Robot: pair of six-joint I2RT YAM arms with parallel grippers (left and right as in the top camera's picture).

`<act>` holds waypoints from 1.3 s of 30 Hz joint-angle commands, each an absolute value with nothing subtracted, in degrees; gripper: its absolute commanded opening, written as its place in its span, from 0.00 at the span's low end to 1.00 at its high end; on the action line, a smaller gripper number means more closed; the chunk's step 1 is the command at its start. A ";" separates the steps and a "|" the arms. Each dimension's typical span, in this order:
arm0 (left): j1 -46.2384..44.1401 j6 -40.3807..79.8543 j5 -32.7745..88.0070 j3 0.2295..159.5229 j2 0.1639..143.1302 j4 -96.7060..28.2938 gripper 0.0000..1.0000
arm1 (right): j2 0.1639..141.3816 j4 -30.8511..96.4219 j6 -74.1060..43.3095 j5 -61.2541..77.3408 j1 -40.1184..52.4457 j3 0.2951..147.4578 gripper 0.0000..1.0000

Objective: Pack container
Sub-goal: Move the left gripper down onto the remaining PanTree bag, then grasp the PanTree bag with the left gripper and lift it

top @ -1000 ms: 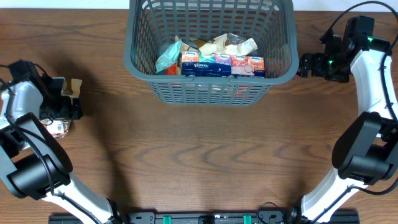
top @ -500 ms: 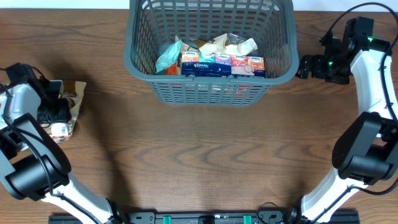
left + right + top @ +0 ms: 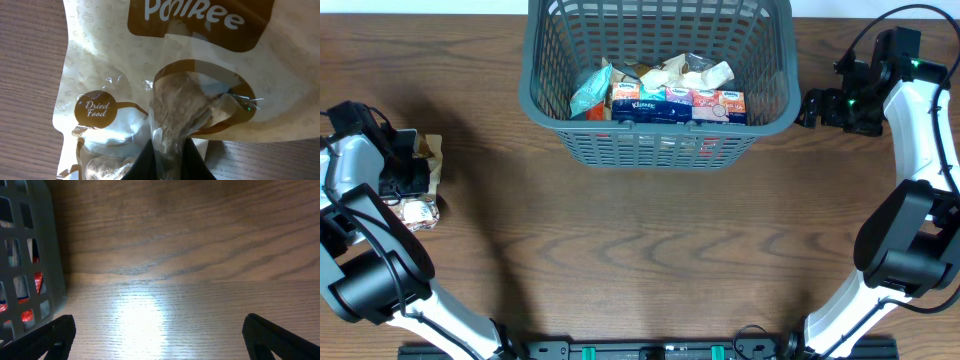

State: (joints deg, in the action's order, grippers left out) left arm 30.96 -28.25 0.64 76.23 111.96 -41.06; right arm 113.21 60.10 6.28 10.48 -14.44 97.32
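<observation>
Two grippers: both mine.
Left gripper: clamped on a fold of the dried-food packet, near the table's left edge.
Right gripper: fingers wide apart, just beside the container.
Container: table's far centre, packets inside.

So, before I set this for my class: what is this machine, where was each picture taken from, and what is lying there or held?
These are two robot arms at a wooden table, each ending in a two-finger gripper. One picture looks down from above; the other two come from cameras on the wrists. The grey slatted basket at the far edge holds Kleenex tissue packs and other packets. The left gripper is shut on a fold of a beige Dried Food packet. The right gripper is open and empty, beside the basket's wall.
</observation>
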 commanded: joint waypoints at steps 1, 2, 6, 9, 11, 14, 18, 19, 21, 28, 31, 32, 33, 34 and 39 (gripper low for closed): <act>30.55 -27.53 1.04 75.90 112.51 -41.89 0.06 | 113.27 60.42 5.89 10.26 -13.41 96.79 0.99; 30.26 -27.53 1.04 75.92 112.51 -41.89 0.06 | 113.27 60.49 5.89 10.26 -13.41 96.79 0.99; 28.29 -27.53 1.04 75.99 112.49 -41.85 0.06 | 113.27 60.75 6.11 10.26 -13.41 96.79 0.99; 26.35 -27.53 1.02 76.05 112.07 -41.82 0.06 | 113.27 60.93 6.28 10.26 -13.41 96.79 0.99; 25.08 -27.51 1.02 76.29 111.37 -41.87 0.06 | 113.27 61.01 6.28 10.26 -13.41 96.79 0.99; 23.31 -27.51 1.02 77.06 109.65 -41.91 0.06 | 113.27 61.06 6.28 10.26 -13.41 96.79 0.99; 21.85 -27.29 1.02 78.28 105.95 -42.35 0.06 | 113.27 61.08 6.31 10.26 -13.41 96.79 0.99; 21.71 -27.29 1.02 78.39 104.64 -42.30 0.06 | 113.27 61.08 6.28 10.26 -13.41 96.79 0.99; 21.67 -27.31 1.02 78.54 102.15 -42.24 0.06 | 113.27 61.08 6.31 10.26 -13.41 96.79 0.99; 21.67 -27.33 0.58 78.59 94.50 -41.93 0.06 | 113.27 61.04 6.28 10.26 -13.41 96.79 0.99; 21.67 -27.35 0.60 78.59 92.31 -42.13 0.06 | 113.27 61.06 6.31 10.24 -13.41 96.79 0.99; 21.67 -27.35 0.60 78.59 91.66 -42.13 0.06 | 113.27 61.06 6.31 10.24 -13.41 96.79 0.99; 21.67 -27.35 0.58 78.59 91.11 -42.13 0.06 | 113.27 61.06 6.31 10.26 -13.41 96.79 0.99; 21.67 -27.35 0.58 78.59 90.74 -42.13 0.06 | 113.27 61.06 6.31 10.24 -13.41 96.79 0.99; 21.67 -27.33 0.60 78.59 89.23 -42.81 0.06 | 113.27 61.08 6.31 10.26 -13.41 96.79 0.99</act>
